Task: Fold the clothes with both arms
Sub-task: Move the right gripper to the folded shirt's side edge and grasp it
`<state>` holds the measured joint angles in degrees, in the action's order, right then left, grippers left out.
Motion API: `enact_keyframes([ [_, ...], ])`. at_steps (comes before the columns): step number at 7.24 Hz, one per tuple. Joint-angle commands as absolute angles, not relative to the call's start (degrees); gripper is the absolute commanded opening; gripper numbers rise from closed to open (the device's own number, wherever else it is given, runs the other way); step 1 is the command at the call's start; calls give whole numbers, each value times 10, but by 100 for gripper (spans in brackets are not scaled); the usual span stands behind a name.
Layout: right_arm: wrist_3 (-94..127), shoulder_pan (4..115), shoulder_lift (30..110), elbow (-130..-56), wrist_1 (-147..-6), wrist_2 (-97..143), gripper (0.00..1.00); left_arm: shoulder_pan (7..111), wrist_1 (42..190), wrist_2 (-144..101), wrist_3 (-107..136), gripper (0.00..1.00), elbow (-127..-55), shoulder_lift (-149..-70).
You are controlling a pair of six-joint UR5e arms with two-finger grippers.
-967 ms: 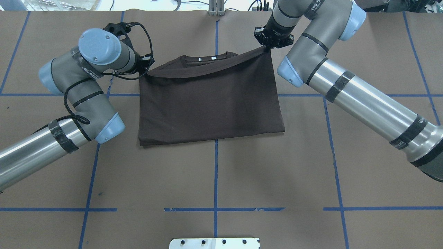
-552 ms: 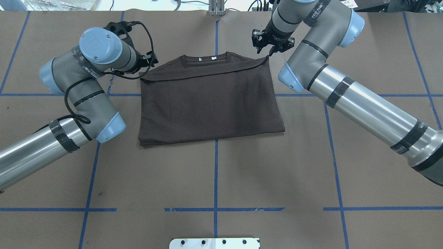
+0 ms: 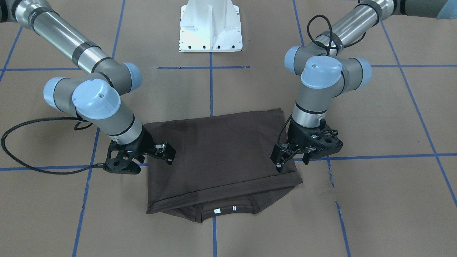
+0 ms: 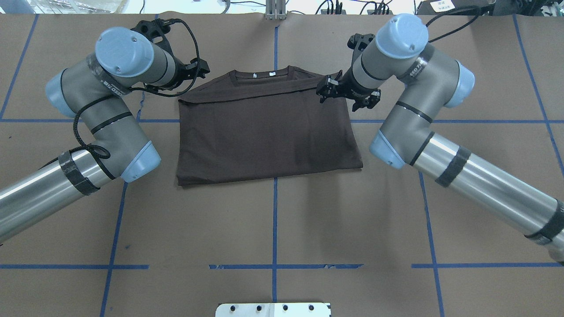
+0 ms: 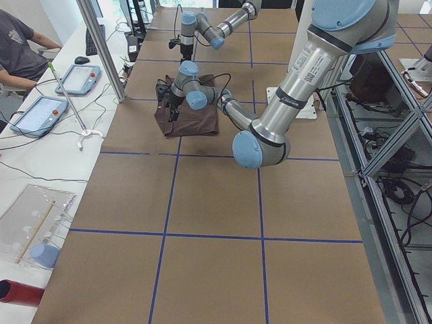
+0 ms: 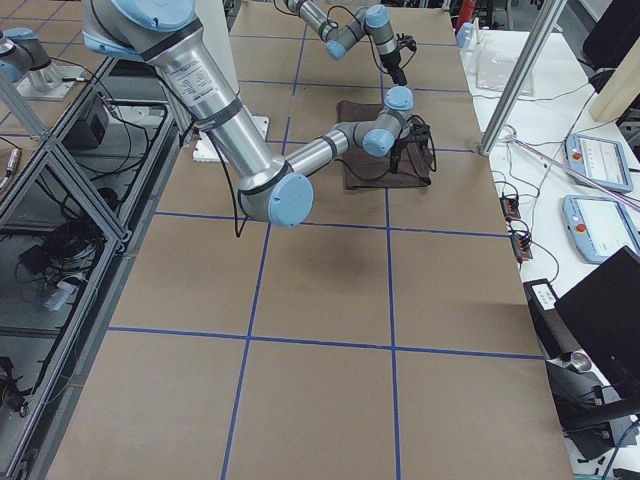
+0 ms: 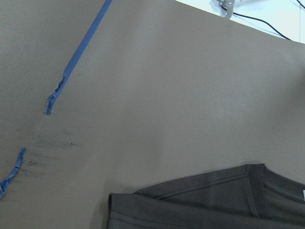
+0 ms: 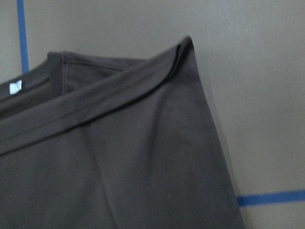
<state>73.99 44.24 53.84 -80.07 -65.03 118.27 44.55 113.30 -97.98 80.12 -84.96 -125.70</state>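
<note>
Jaws on both arms stand apart, empty. You have the left arm (image 4: 110,119) at the folded T-shirt's (image 4: 269,132) far left corner and the right arm (image 4: 410,119) over its far right corner. It lies flat mid-bench (image 4: 273,220), collar far; a black cable (image 3: 35,170) loops from the right gripper.

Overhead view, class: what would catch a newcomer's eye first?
A dark brown T-shirt lies folded at the middle of the table, with its collar and white neck label on the far side. The left arm and right arm flank it. The left gripper and right gripper are open by its far corners.
</note>
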Motion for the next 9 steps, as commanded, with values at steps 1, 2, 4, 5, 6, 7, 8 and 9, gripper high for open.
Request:
enact_keyframes([
  [1, 780, 394, 621, -891, -652, 1151, 100, 445, 1108, -980, 804, 100, -893, -1253],
  [2, 780, 389, 646, -909, -651, 1150, 100, 443, 1094, -980, 818, 100, -909, -1253],
  [4, 780, 378, 666, -922, -651, 1150, 100, 440, 1092, -980, 824, 100, -915, -1253],
  [5, 780, 367, 666, -918, -652, 1149, 98, 440, 1092, -980, 824, 100, -914, -1252],
  [6, 779, 360, 664, -913, -652, 1146, 93, 440, 1092, -980, 824, 100, -914, -1252],
  [7, 776, 359, 664, -911, -652, 1142, 91, 440, 1092, -980, 824, 100, -915, -1252],
  [8, 775, 359, 664, -908, -652, 1142, 79, 440, 1092, -980, 824, 100, -915, -1252],
  [9, 773, 361, 664, -907, -652, 1142, 58, 440, 1092, -980, 824, 100, -915, -1252],
])
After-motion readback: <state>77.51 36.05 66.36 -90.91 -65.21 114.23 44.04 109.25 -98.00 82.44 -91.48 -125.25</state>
